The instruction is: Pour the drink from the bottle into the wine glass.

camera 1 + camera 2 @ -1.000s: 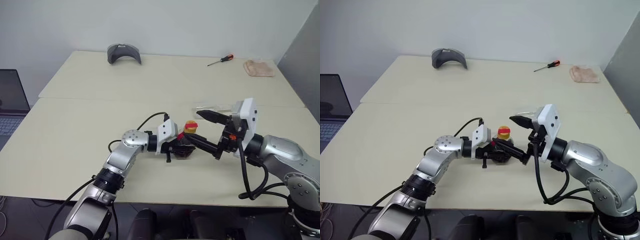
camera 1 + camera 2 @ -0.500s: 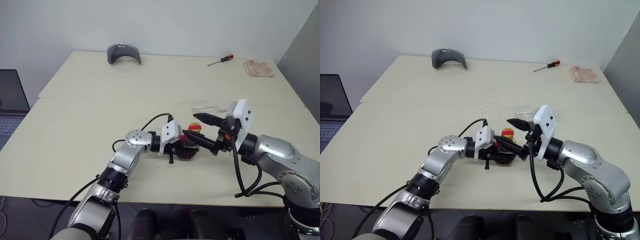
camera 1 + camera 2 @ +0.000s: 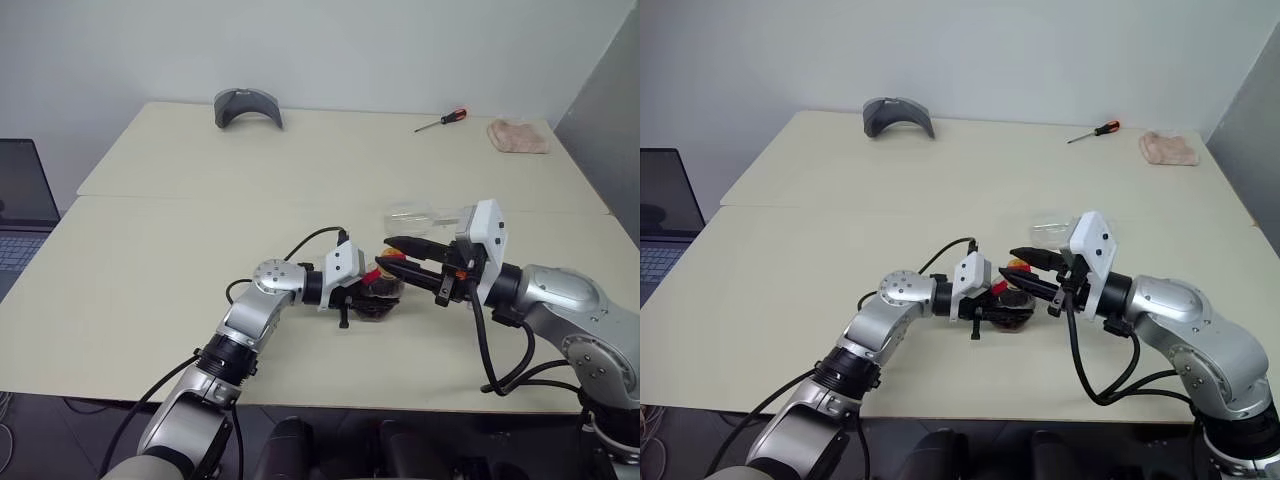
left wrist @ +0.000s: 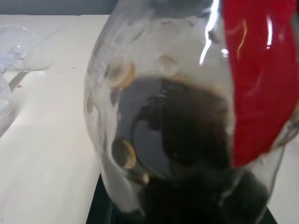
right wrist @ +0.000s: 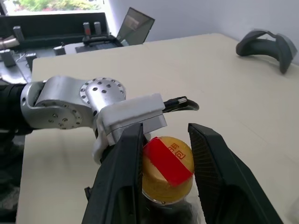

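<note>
From the head views, the bottle stands on the desk near its front edge, its round body clamped in the left gripper, whose fingers are closed tight on it from the robot's left side. The right gripper reaches in level from the opposite side, its two black fingers bracketing the yellow cap; from here it cannot be told whether they press on it. The wine glass appears to lie on its side on the desk just behind the right gripper, well within reach; being thin glass on a narrow stem, it is judged fragile and best taken by the bowl or stem without squeezing. In the left wrist view, the clear wall of the bottle shows the dark drink pooled in the lower part and the red label across one side; the plastic is judged light, smooth and somewhat yielding, so the body grip should be firm but not crushing. In the right wrist view, the fingers stand on either side of the cap, close to it, with a red strip over its top; the cap is small and hard, and is the correct place to grip for unscrewing.
</note>
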Controlling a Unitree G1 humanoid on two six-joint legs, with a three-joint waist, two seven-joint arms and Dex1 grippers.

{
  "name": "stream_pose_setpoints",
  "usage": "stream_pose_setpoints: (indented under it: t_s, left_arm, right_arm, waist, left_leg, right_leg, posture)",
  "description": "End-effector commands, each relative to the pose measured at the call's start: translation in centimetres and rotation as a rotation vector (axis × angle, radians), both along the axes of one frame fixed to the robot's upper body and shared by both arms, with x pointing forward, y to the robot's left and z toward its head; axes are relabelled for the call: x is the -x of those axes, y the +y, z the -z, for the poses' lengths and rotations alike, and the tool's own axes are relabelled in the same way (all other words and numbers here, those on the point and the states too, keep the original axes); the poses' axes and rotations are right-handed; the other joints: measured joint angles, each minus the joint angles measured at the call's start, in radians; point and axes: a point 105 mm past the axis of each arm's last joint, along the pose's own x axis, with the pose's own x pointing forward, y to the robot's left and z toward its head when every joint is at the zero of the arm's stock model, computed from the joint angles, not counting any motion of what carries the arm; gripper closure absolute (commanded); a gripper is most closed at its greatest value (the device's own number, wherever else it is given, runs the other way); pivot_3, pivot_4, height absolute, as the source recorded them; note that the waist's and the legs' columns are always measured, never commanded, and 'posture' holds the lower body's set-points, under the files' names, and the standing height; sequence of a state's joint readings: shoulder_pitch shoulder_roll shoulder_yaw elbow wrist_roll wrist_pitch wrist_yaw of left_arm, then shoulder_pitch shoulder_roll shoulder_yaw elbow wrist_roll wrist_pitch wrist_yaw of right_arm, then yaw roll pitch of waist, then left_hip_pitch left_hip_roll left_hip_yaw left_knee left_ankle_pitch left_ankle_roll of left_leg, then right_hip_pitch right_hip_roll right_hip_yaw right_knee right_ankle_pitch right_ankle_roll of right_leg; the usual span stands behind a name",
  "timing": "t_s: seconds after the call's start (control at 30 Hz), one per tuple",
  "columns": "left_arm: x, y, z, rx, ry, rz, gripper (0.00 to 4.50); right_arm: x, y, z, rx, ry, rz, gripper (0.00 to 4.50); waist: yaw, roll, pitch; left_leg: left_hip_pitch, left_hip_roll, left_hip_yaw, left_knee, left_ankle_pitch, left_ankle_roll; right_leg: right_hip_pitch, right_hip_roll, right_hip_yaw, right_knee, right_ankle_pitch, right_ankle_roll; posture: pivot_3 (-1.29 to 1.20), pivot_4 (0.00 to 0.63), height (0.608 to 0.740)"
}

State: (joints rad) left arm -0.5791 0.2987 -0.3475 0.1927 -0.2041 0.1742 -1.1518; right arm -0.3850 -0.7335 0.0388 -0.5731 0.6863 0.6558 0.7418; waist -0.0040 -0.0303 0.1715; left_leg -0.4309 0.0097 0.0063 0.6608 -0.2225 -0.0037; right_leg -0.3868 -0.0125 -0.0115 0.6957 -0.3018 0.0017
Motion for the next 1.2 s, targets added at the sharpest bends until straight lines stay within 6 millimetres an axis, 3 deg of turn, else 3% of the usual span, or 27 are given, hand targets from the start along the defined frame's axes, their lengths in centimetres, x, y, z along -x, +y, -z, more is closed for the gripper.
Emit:
stream_pose_setpoints:
  t_s: [0.03, 0.2, 0.37, 0.57, 0.7, 0.87, 0.97, 1.2]
  left_arm:
    - [1.6, -1.2, -3.1, 0.073, -0.077, 0.116, 3.52]
    - [1.9, -1.7, -3.3, 0.084, -0.085, 0.126, 3.53]
    - [1.3, -2.1, -3.6, 0.115, -0.109, 0.074, 3.53]
    - [-0.5, -2.9, -4.4, 0.201, -0.170, -0.054, 3.57]
    - [-0.6, -3.4, -4.1, 0.219, -0.171, -0.068, 3.58]
    - [-0.8, -3.6, -3.7, 0.226, -0.165, -0.084, 3.60]
    - [-1.0, -3.7, -3.6, 0.234, -0.151, -0.099, 3.60]
    - [-1.1, -3.8, -3.4, 0.230, -0.147, -0.101, 3.60]
  right_arm:
    - [-1.7, -1.7, 1.0, 0.164, -0.024, -0.059, 3.34]
    - [-3.6, -2.8, 0.6, 0.297, -0.075, -0.149, 3.34]
    - [-2.0, -2.2, -0.9, 0.182, -0.005, -0.176, 3.34]
    - [-0.5, -2.1, -3.1, -0.007, -0.055, -0.012, 1.25]
    - [0.6, -2.1, -4.5, -0.173, -0.082, 0.160, 0.00]
    - [1.7, -1.2, -3.7, -0.299, -0.066, 0.324, 0.00]
    - [2.1, -0.8, -2.2, -0.323, -0.046, 0.430, 0.00]
    - [1.6, -0.5, -1.7, -0.350, -0.104, 0.565, 0.00]
  waist:
    - [-0.001, 0.000, 0.000]
    - [0.000, 0.001, 0.001]
    - [0.005, 0.001, 0.001]
    - [0.013, 0.001, 0.001]
    - [0.010, 0.001, 0.001]
    - [0.004, 0.001, 0.001]
    - [0.004, 0.001, 0.001]
    - [0.001, 0.001, 0.001]
  left_leg:
    - [0.000, 0.000, 0.000, 0.000, 0.000, 0.000]
    - [0.000, 0.001, -0.001, 0.000, 0.000, 0.001]
    - [-0.001, 0.001, -0.001, 0.000, 0.000, 0.001]
    - [-0.002, 0.000, -0.001, 0.001, 0.000, 0.001]
    - [-0.001, 0.000, -0.001, 0.001, 0.000, 0.001]
    - [-0.001, 0.000, -0.001, 0.000, 0.000, 0.001]
    - [-0.001, 0.000, -0.001, 0.000, 0.000, 0.001]
    - [-0.001, 0.000, -0.001, 0.000, 0.000, 0.001]
  right_leg:
    - [0.000, 0.000, -0.001, 0.000, 0.000, 0.000]
    - [0.000, 0.001, 0.000, 0.000, 0.000, 0.000]
    - [0.000, 0.000, 0.000, 0.000, 0.000, 0.000]
    - [0.000, -0.002, -0.001, 0.000, 0.000, 0.000]
    - [0.000, -0.001, -0.001, 0.000, 0.000, 0.000]
    - [0.000, -0.001, -0.001, 0.001, 0.000, 0.000]
    - [0.000, -0.001, -0.001, 0.000, 0.000, 0.000]
    - [-0.001, 0.000, 0.000, 0.000, 0.000, 0.001]
  posture:
    - [0.00, 0.150, 0.740]
    - [0.00, 0.150, 0.740]
    - [0.00, 0.150, 0.740]
    - [0.00, 0.150, 0.740]
    - [0.00, 0.150, 0.740]
    - [0.00, 0.150, 0.740]
    - [0.00, 0.150, 0.740]
    - [0.00, 0.150, 0.740]
